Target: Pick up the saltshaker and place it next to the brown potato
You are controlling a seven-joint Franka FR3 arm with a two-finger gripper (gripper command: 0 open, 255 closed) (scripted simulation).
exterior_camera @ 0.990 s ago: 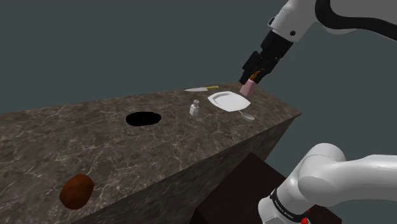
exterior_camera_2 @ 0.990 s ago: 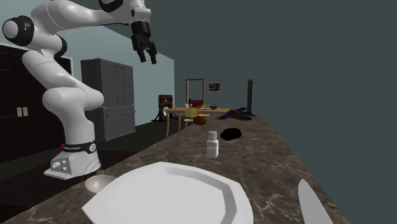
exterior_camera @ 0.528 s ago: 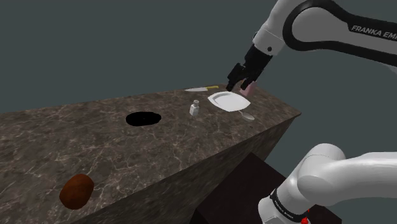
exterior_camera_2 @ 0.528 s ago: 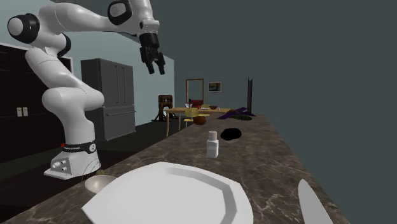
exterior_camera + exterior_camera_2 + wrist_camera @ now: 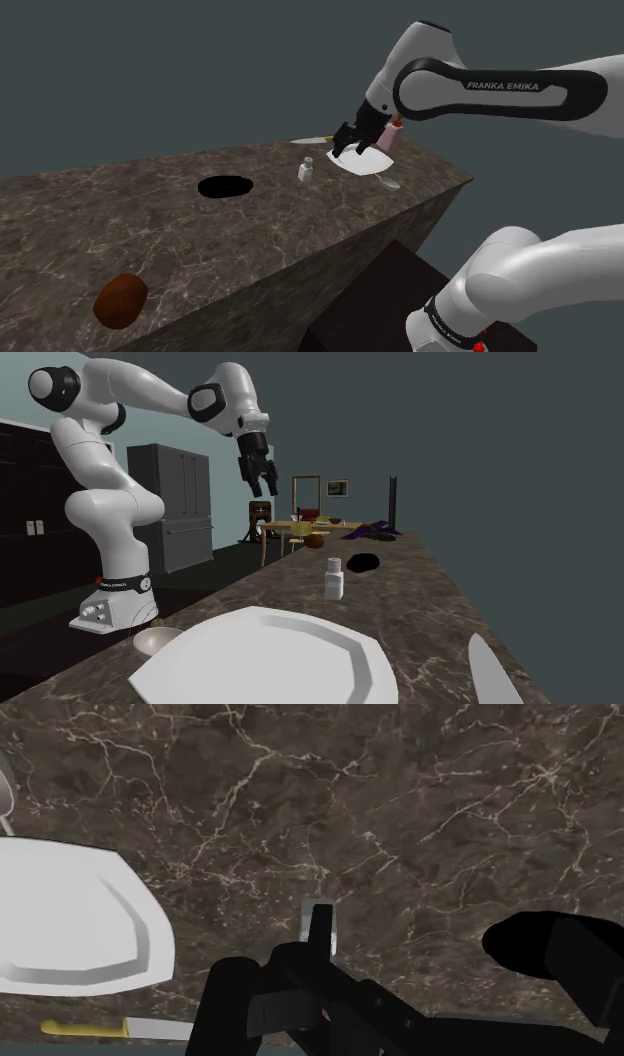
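Table point(image 5: 150, 220): long, dark veined stone that carries everything. A black object point(image 5: 225, 186) sits on its top, about midway along.
Arm point(image 5: 500, 90): white, stretched over the table's end at the shoulder view's right.
Plate point(image 5: 362, 160): white, flat on the table, just beside the saltshaker point(image 5: 306, 170) on the shoulder view's right. Risk: a finger coming down on that side catches the rim and shoves the plate or the saltshaker.
Potato point(image 5: 121, 298): brown and rounded, at the opposite end near the front edge, well apart from the saltshaker. Risk: the carry is long and passes the black object, so a weak grip could drop the load on the way. A nudge at set-down could roll the potato toward the edge.
Claw point(image 5: 262, 487): black, fingers apart with nothing between them. It hangs in the air over the plate end of the table, above the saltshaker and clear of it. Judgement: this is the approach step; the grasp is not yet begun.
Knife point(image 5: 318, 139): yellow handle, lying beyond the plate and out of the likely path.
Saltshaker: small, white, upright on the table between plate and black object, nearer the plate, untouched. Risk: it is narrow and tall, so an off-centre descent tips it. Closing on the cap instead of the body lets it slip or twist.
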